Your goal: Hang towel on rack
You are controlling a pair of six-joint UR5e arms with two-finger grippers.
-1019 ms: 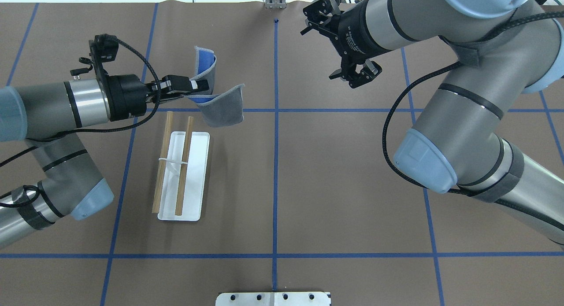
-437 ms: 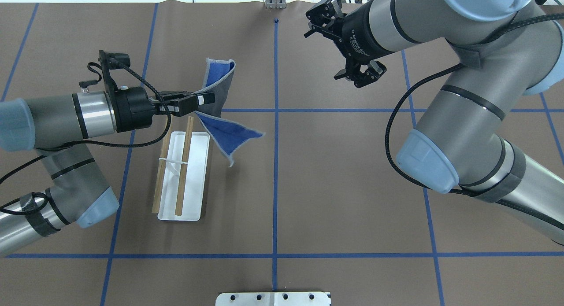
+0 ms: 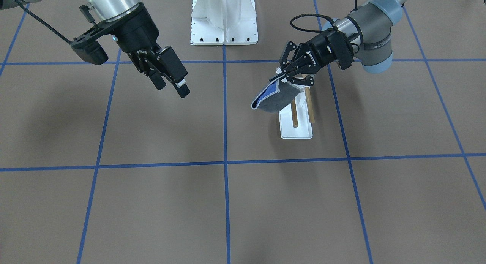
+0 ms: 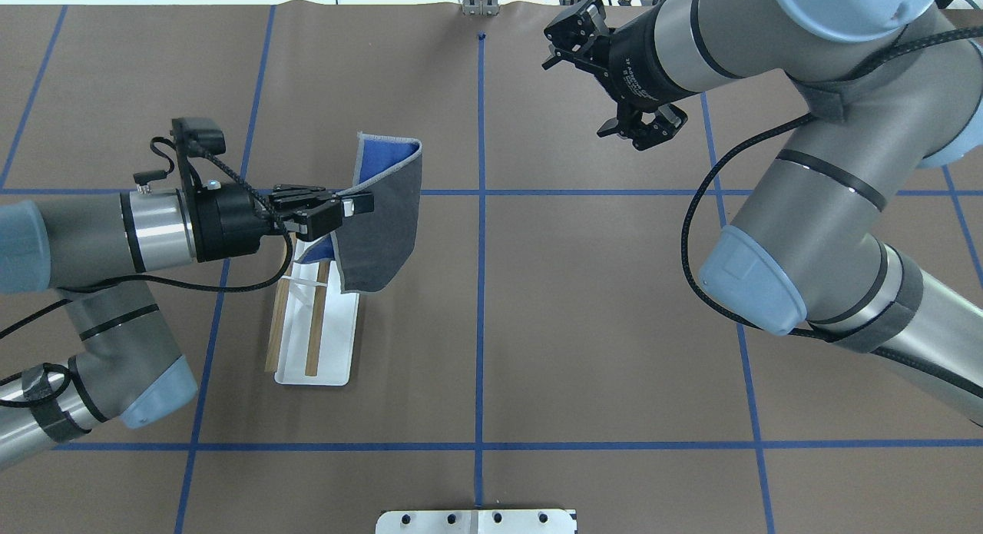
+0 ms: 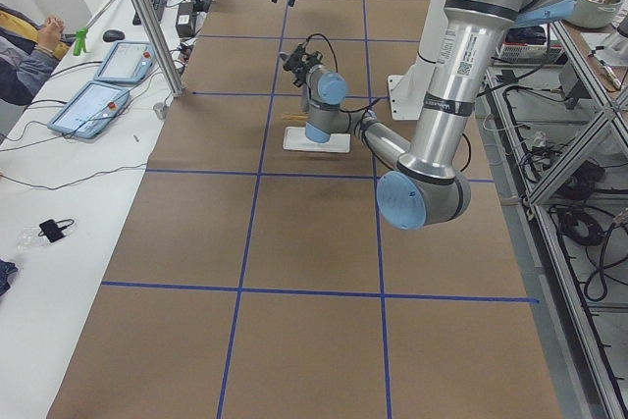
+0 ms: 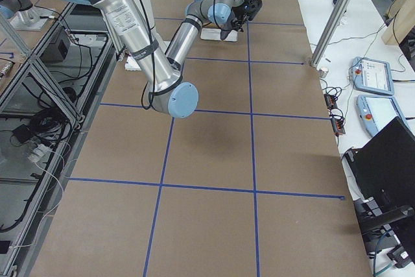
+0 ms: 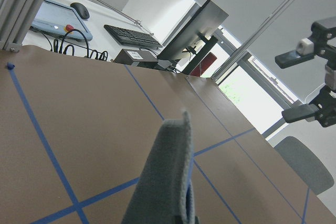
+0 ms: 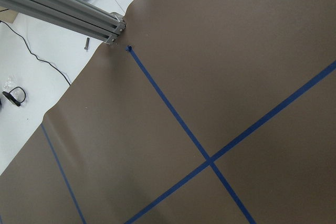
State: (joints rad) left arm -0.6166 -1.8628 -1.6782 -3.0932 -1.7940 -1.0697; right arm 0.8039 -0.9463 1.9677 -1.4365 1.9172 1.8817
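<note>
Left gripper (image 4: 355, 204) is clamped on the towel's (image 4: 384, 227) edge. The towel hangs limp over 1 end of the rack (image 4: 338, 342). Judged soft, light and floppy, so an edge hold suits draping. Right gripper (image 4: 643, 131) has its jaws apart and holds nothing.

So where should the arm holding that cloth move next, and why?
Probably ease it down toward the middle of the rack, so it drapes across both dowels. The left gripper is shut on an edge of the towel, which hangs over the rack's far end and does not seem to rest on the dowels yet.
</note>
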